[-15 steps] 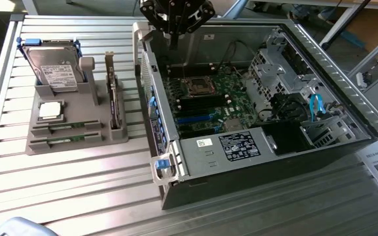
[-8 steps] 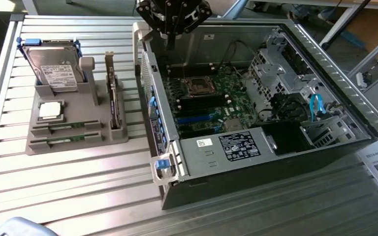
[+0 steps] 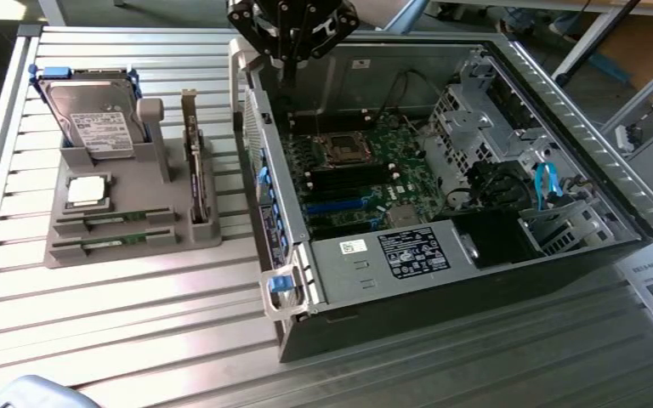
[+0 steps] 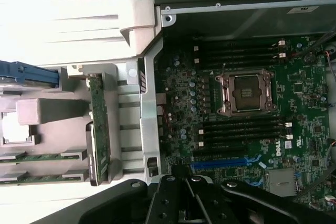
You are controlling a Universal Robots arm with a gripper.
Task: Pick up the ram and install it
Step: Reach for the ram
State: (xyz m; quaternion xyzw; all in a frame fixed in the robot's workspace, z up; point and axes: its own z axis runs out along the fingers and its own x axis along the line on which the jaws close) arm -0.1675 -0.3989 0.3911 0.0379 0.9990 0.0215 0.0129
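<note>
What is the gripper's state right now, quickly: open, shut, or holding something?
Gripper: jaws shut, holding nothing; both ram sticks lie in the grey holder.

From my station the table (image 3: 133,289) looks like ribbed bare metal with a dull sheen, the holder (image 3: 133,183) matt grey plastic, the ram (image 3: 111,246) thin green circuit board, the computer case (image 3: 394,59) plain grey sheet metal, its motherboard (image 4: 310,108) slightly glossy green
</note>
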